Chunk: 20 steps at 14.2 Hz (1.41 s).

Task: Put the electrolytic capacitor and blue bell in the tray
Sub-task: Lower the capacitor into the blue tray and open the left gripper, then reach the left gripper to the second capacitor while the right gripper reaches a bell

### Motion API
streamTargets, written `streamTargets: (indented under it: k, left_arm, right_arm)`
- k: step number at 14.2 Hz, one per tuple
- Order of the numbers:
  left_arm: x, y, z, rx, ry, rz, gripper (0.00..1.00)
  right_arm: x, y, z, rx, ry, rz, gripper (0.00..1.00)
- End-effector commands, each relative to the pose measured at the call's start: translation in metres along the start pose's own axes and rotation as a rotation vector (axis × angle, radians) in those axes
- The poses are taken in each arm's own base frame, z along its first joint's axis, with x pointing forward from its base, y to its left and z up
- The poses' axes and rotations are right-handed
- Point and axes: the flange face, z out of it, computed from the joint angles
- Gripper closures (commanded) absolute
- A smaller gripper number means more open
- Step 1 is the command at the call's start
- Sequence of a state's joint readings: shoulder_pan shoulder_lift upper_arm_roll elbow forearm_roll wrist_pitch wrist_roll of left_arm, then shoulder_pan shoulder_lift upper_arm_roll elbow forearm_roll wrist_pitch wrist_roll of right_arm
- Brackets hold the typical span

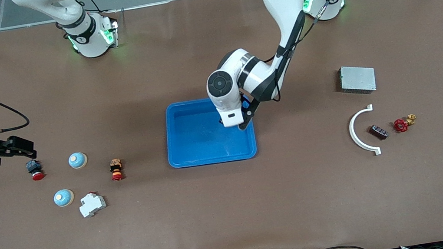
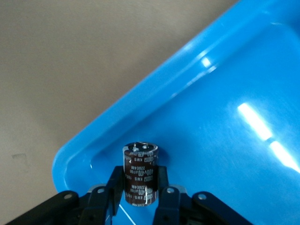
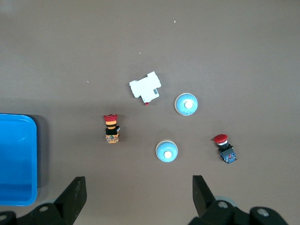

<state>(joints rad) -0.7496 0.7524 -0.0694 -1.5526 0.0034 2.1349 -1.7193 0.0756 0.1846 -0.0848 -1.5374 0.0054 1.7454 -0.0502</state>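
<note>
My left gripper [image 1: 243,124] is down in the blue tray [image 1: 197,139], at the corner toward the left arm's base. In the left wrist view it [image 2: 139,182] is opening around the electrolytic capacitor [image 2: 139,161], a dark brown cylinder with white print that stands upright on the tray floor [image 2: 225,140]. The hand hides the capacitor in the front view. Two blue bells [image 1: 77,160] [image 1: 63,197] lie on the table toward the right arm's end. My right gripper [image 1: 10,148] hangs open over that end, and its wrist view shows both bells [image 3: 186,104] [image 3: 166,151] below its open jaws [image 3: 139,197].
Beside the bells are a black-and-red push button [image 1: 36,169], an orange-and-red one [image 1: 116,169] and a white breaker [image 1: 92,204]. Toward the left arm's end sit a grey metal box [image 1: 357,79], a white curved piece [image 1: 359,132], a dark small part [image 1: 379,131] and a red valve [image 1: 401,124].
</note>
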Motion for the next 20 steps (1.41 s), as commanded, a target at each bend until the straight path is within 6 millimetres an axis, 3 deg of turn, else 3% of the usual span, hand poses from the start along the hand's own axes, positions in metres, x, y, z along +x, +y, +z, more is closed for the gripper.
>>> streamTargets:
  k: [1,3,5,6,7,10,13,14,18,20]
  left_arm:
    - [0.011,0.002,-0.017,-0.017,0.000,-0.090,0.00]
    - [0.022,0.004,-0.030,-0.038,0.010,-0.103,0.00]
    - [0.068,0.009,-0.059,-0.083,0.016,-0.157,0.00]
    - [0.097,0.007,-0.073,-0.088,0.024,-0.193,0.00]
    - [0.135,0.000,-0.085,-0.063,0.075,-0.203,0.00]
    - [0.232,-0.025,-0.114,-0.023,0.100,-0.197,0.00]
    - [0.328,-0.064,-0.108,0.048,0.144,-0.075,0.00]
    - [0.357,-0.077,-0.105,0.067,0.159,-0.046,0.00]
    - [0.461,-0.128,-0.092,0.109,0.130,0.084,0.00]
    - [0.491,-0.147,-0.084,0.108,0.115,0.104,0.00]
  right_arm:
    - [0.011,-0.004,0.021,-0.012,-0.033,-0.017,0.00]
    - [0.019,0.004,0.045,-0.007,-0.053,-0.004,0.00]
    - [0.030,0.005,0.080,-0.021,-0.085,-0.005,0.00]
    - [0.034,0.017,0.092,-0.017,-0.083,0.013,0.00]
    - [0.036,0.034,0.116,-0.013,-0.107,0.012,0.00]
    - [0.025,0.082,0.174,0.017,-0.199,-0.102,0.00]
    - [0.004,0.106,0.227,0.031,-0.243,-0.086,0.00]
    - [-0.003,0.107,0.241,0.030,-0.234,-0.095,0.00]
    - [-0.032,0.091,0.284,0.028,-0.195,-0.116,0.00]
    - [-0.042,0.080,0.302,0.025,-0.183,-0.119,0.00]
